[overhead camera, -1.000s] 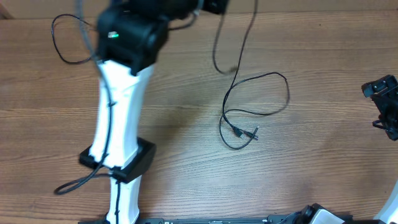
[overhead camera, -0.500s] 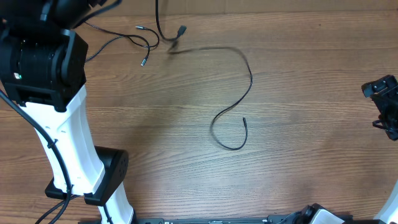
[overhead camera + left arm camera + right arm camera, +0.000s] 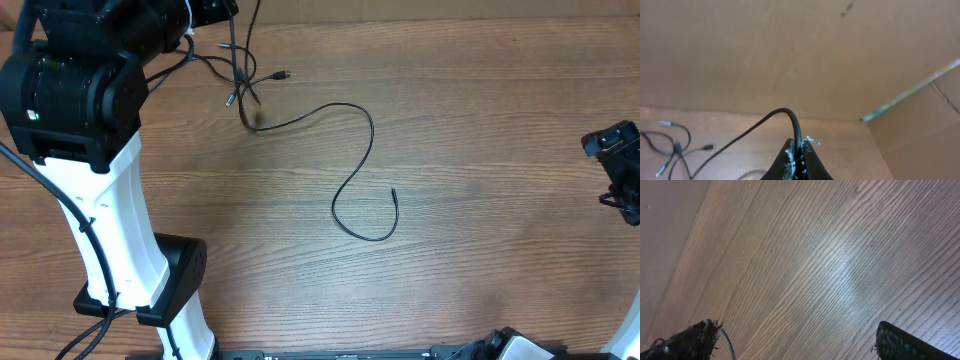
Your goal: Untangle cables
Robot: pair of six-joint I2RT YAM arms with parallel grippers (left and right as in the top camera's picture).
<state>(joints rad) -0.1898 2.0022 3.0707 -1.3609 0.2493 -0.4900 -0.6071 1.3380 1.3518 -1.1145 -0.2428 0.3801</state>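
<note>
Our left gripper is pinched shut on one of the cables. The held cable arches up out of the closed jaws and drops away toward the table. We judge that the grip sits high, beyond the upper end of the left arm, so that the cable's own weight draws it out of the bunch instead of dragging everything along.

The tangle lies just to the right of the left arm's upper end. It is a few thin black strands crossing one another, with short plug tips poking out to the side. We cannot tell which strand in it runs up to the jaws.

From the tangle a long cable runs farther right of the left arm. It bends back in a loose S and ends in a hook with a small plug tip. It lies flat and crosses nothing beyond the tangle, so we read it as nearly free.

Our right gripper stands with its fingers spread wide and holds nothing. It is far to the right of the left arm and well apart from every cable. We take it to be parked there so that nothing snags.
</note>
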